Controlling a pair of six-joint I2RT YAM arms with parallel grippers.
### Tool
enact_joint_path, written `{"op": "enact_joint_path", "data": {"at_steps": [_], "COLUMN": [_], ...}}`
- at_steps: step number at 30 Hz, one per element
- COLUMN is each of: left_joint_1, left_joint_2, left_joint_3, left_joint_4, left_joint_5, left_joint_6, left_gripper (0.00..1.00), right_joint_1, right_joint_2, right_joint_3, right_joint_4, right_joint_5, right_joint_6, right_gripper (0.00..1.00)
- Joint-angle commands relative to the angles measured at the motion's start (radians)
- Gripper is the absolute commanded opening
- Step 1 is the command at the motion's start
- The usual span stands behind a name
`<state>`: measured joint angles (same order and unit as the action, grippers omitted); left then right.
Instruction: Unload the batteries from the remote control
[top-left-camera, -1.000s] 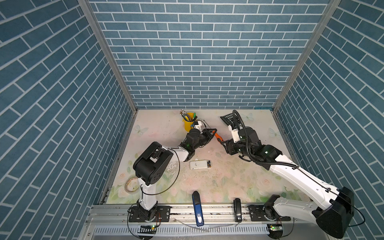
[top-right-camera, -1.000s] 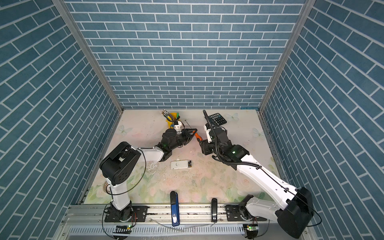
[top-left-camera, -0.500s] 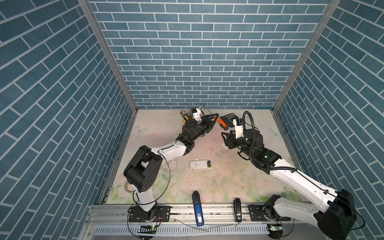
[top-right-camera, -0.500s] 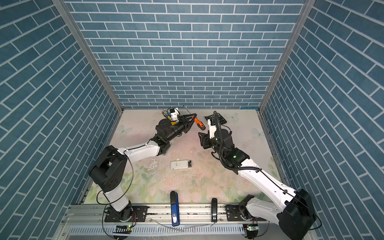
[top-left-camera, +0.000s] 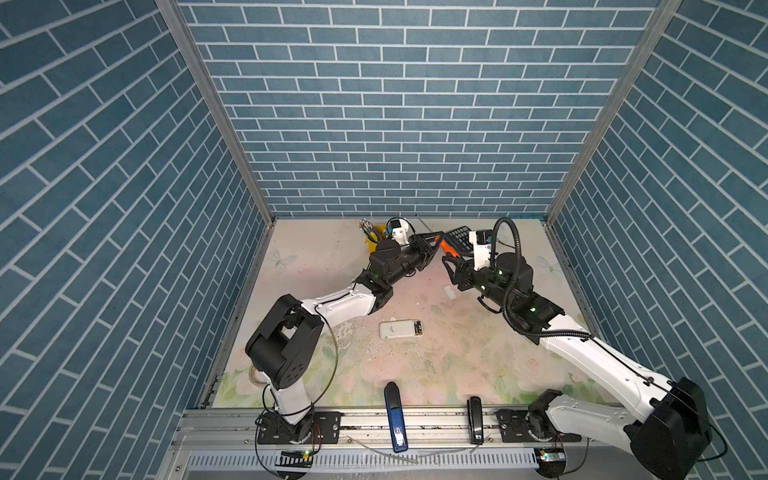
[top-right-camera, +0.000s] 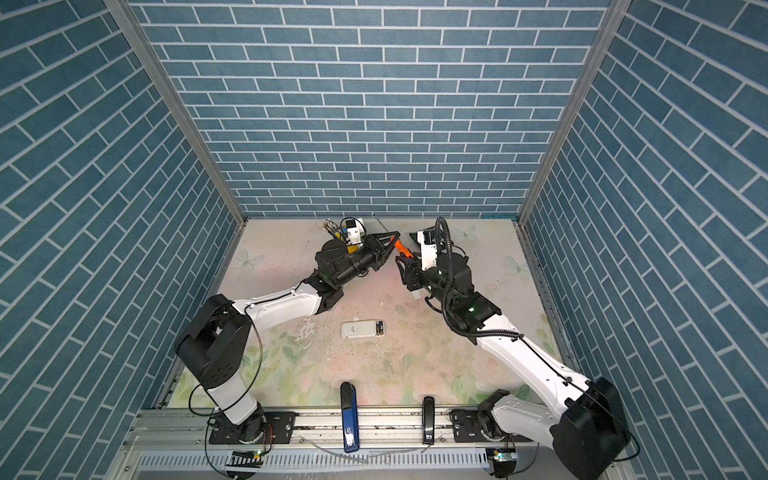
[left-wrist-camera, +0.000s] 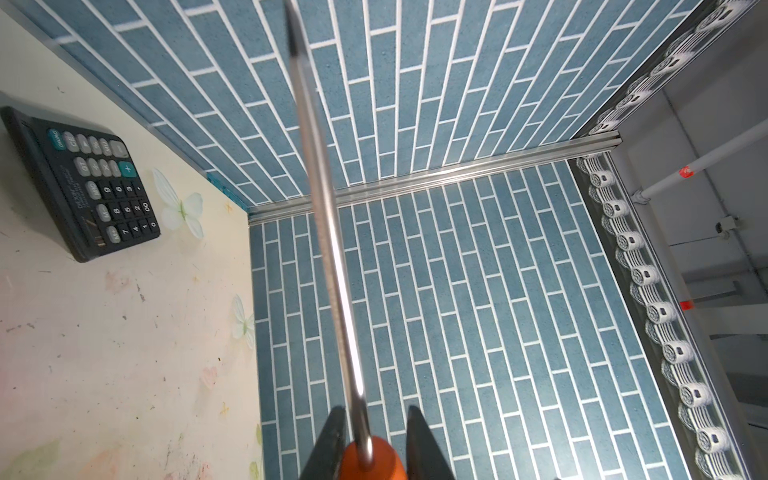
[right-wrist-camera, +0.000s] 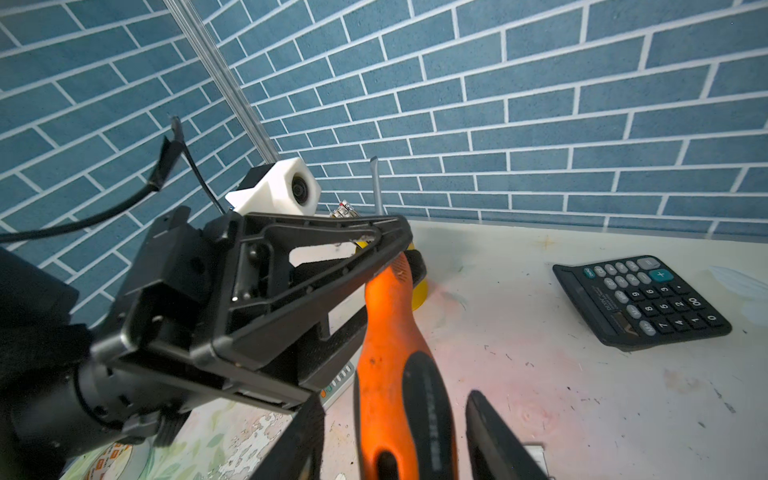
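- Scuffed, flower-printed table (top-left-camera: 457, 365).
- White remote control (top-left-camera: 401, 329) lies well short of the right gripper (top-left-camera: 451, 262) fingers.
- Black calculator (left-wrist-camera: 83, 187) sits just beyond them.

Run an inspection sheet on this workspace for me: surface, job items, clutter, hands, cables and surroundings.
Surface: floral mat, scuffed and flaking near the remote.
Job's things: white remote lying mid-mat, compartment open, batteries inside.
Clutter: calculator, yellow pen cup, blue stapler, black stapler, small white cover.
Hands: left hand shut on screwdriver; right hand open, straddling its handle.
Cables: black hose looping over the right arm.
Surroundings: blue brick walls.
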<state>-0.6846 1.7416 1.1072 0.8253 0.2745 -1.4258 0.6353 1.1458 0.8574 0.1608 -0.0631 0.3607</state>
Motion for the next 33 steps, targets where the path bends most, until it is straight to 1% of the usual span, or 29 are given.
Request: {"op": "enact_joint_path", "data": {"at_steps": [1,8,19,20,21,31,33], "left_joint_1": [-0.011,-0.031,-0.061,-0.065,-0.069,-0.095,-0.103], "left_joint_2": [0.013,0.018,0.054,0.056,0.057,0.056,0.059], "left_joint_3": [0.032,0.008,-0.007,-0.008,-0.009,-0.032,-0.032], "left_joint_4": [0.066,0.106,0.172,0.171,0.169,0.172,0.172], "left_joint_5": [0.007,0.001,0.002,0.003,0.002,-0.005,-0.003], "left_joint_6": [-0.019,-0.053,-0.112,-0.111,-0.111,-0.112,-0.113], "left_gripper": [0.00,0.00,0.00,0.00,0.00,0.00,0.00], "right_joint_1": [-0.005,-0.013,-0.033,-0.036,-0.037,-0.045,-0.045], "right_joint_2": [0.011,0.019,0.047,0.050,0.052,0.063,0.066], "right_joint_3": [0.028,0.020,0.031,0.031,0.032,0.043,0.045], "right_joint_4": [0.051,0.105,0.172,0.179,0.185,0.202,0.206], "right_joint_5": [-0.020,-0.019,-0.018,-0.019,-0.047,-0.049,-0.050], "right_joint_6": [-0.014,-0.004,0.014,0.016,0.018,0.013,0.011], "right_gripper": [0.54,0.52,0.46,0.45,0.45,0.39,0.36]}}
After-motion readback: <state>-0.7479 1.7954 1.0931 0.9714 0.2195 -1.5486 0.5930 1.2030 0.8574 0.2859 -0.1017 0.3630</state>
